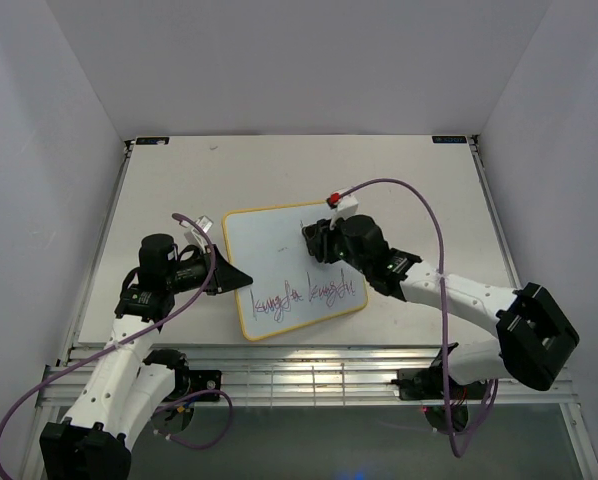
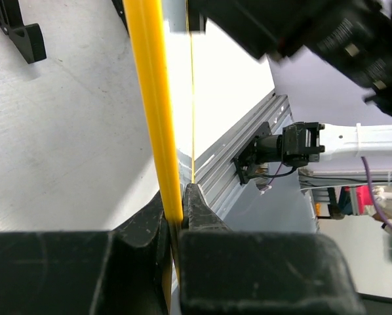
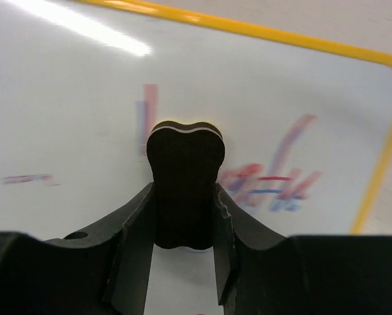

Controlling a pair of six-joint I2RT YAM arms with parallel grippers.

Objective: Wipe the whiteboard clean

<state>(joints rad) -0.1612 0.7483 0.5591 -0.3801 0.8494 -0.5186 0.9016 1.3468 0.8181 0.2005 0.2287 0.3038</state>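
1. Two arms were seen reaching over the table [image 1: 169, 180] from its near edge. The whiteboard [image 1: 279, 255] was held up at a tilt between them near the table's middle, turned slightly askew.
2. The board's left edge was held by the left gripper [image 1: 235, 279]. In the left wrist view its fingers [image 2: 202, 220] were closed tight on the thin yellow frame [image 2: 149, 98], one on each side.
3. The right gripper [image 1: 312, 240] was placed over the upper right part of the board.
4. A small black eraser [image 3: 184, 174] was clamped between the right jaws, and its rounded end stuck out past the fingertips.
5. The eraser was pointed at the white surface, but whether it touched the board could not be told from any view.
6. Red-purple handwriting [image 1: 309, 296] was seen along the board's near edge in the top view, and the area above it appeared plain white.
7. In the right wrist view the writing was blurred. Red and blue strokes [image 3: 278, 180] were seen just to the right of the eraser, and one paler stroke lay above its left corner.
8. A purple cable [image 1: 424, 200] was looped high over the right arm, and a second one trailed from the left arm towards its base.
9. An aluminium rail [image 1: 309, 380] was seen along the near edge of the table, between the two arm bases.
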